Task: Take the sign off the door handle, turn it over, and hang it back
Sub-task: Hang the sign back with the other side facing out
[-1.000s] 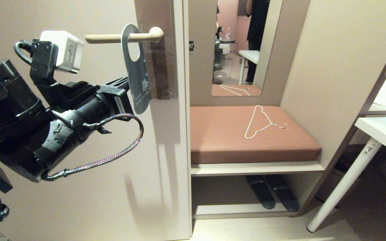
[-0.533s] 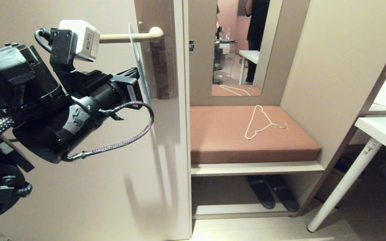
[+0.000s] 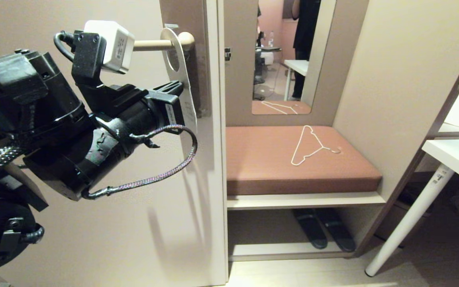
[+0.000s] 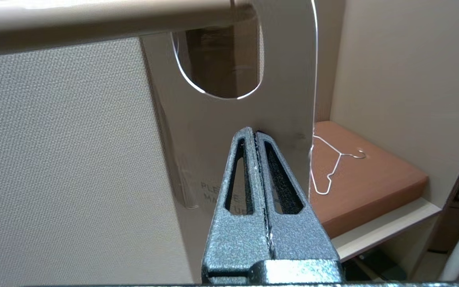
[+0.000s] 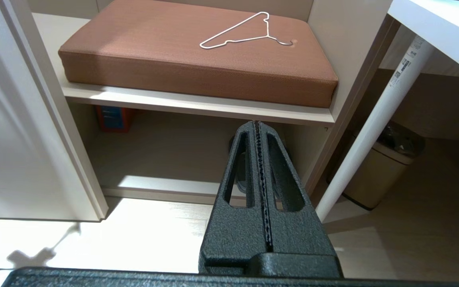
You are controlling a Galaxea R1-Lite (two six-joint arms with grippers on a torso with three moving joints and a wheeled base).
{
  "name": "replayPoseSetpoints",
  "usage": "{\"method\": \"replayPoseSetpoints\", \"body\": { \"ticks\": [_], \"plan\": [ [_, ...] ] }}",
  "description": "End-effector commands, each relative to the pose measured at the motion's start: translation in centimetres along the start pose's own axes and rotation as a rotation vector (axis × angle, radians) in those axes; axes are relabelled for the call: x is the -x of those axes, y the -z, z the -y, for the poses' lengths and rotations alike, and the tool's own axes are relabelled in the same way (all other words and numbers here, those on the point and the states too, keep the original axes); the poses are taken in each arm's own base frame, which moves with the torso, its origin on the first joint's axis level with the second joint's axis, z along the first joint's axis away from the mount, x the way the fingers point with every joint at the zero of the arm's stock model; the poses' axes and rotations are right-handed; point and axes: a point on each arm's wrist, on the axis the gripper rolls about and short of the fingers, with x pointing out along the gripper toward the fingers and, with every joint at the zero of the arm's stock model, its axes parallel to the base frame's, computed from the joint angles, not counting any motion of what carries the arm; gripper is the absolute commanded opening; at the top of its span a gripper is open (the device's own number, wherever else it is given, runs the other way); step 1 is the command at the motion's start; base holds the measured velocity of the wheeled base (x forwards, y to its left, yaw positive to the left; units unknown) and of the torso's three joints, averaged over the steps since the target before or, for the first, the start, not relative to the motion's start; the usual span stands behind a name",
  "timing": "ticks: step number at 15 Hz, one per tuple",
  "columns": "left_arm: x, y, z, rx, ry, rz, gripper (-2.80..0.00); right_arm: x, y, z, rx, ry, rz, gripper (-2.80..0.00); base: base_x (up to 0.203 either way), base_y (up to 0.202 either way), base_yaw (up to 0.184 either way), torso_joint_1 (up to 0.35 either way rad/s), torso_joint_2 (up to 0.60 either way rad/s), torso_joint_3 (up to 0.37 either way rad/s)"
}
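The left arm reached up and across toward the door, its left claw (image 4: 255, 133) pressed together, tips against the pale face of the sign (image 3: 181, 75). They were not pinching the card. The sign hung by its big hole on the door handle (image 3: 161, 44), whose free end was hidden behind the wrist camera. Its lettering was partly covered by the fingers. The right claw (image 5: 258, 124) was pressed together, empty, pointing at the shelf below the cushion.

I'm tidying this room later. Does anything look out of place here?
Yes: a white wire hanger lies loose on the brown bench cushion instead of hanging anywhere. The sign hangs on the door handle turned nearly edge-on rather than flat against the door, with the shut left gripper at it.
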Motion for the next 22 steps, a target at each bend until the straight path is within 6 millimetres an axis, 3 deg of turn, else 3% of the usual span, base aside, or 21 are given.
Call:
{"method": "replayPoseSetpoints", "body": {
  "ticks": [1,12,22],
  "plan": [
    [-0.1,-0.1,0.1,0.003,0.001,0.006,-2.80,0.0,0.0,0.0,0.001,0.000,-0.002,-2.80,0.000,0.000,0.000,0.000,0.00,0.000],
    [-3.0,0.6,0.6,0.005,0.025,0.010,-2.80,0.0,0.0,0.0,0.001,-0.001,-0.002,-2.80,0.000,0.000,0.000,0.000,0.00,0.000],
    [-3.6,1.0,0.0,0.001,-0.001,0.002,-2.80,0.0,0.0,0.0,0.001,0.000,-0.002,-2.80,0.000,0.000,0.000,0.000,0.00,0.000]
  ]
}}
